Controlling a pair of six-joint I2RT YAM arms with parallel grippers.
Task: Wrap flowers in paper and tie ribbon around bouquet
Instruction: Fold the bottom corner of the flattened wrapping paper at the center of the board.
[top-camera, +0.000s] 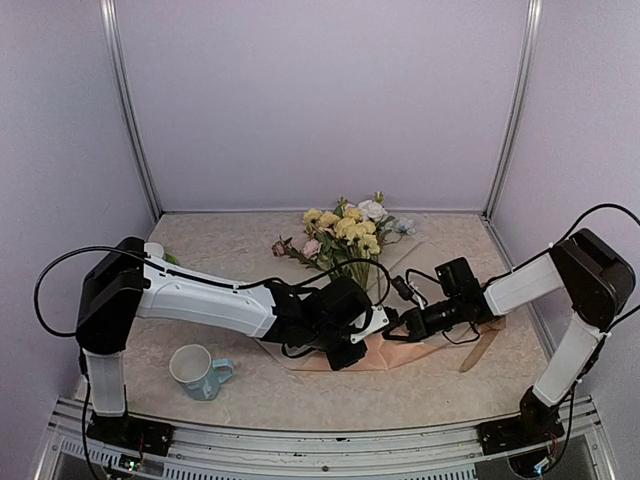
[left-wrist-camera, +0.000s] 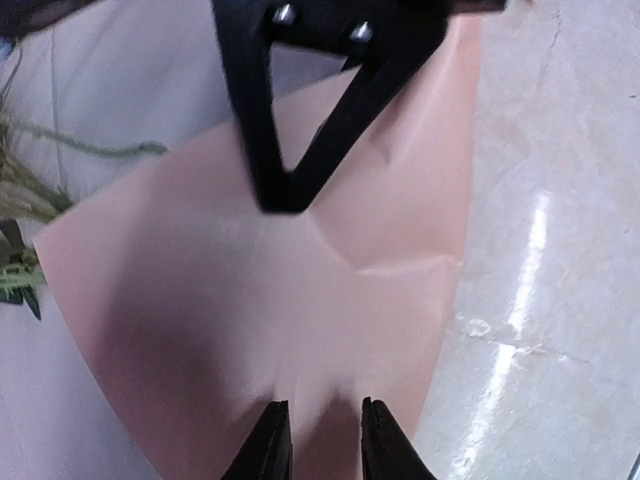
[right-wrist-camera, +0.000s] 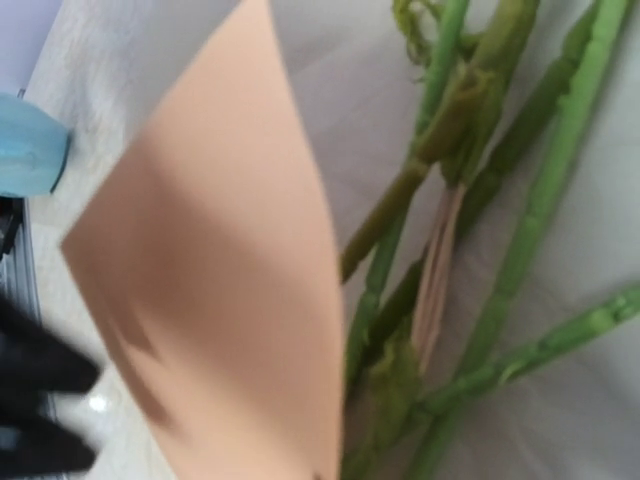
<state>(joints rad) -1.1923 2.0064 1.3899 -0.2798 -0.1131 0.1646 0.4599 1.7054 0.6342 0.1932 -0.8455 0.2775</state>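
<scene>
The flowers (top-camera: 345, 232), yellow, white and pink, lie at mid-table with their green stems (right-wrist-camera: 540, 200) on the peach paper (top-camera: 415, 350). Both grippers meet at the sheet's near part. My left gripper (left-wrist-camera: 325, 425) has its jaws a little apart, tips on the paper (left-wrist-camera: 250, 320), which puckers in the gap. My right gripper (left-wrist-camera: 285, 195) is shut, its tip on the sheet where creases spread out. In the right wrist view a lifted flap of paper (right-wrist-camera: 220, 270) hides its own fingers. A tan ribbon (top-camera: 478, 352) lies at the sheet's right edge.
A pale mug (top-camera: 195, 370) with a blue handle stands near the front left, also seen as a blue shape (right-wrist-camera: 30, 145) past the paper flap. Purple walls and metal posts close in the marbled table (top-camera: 230, 260) on three sides.
</scene>
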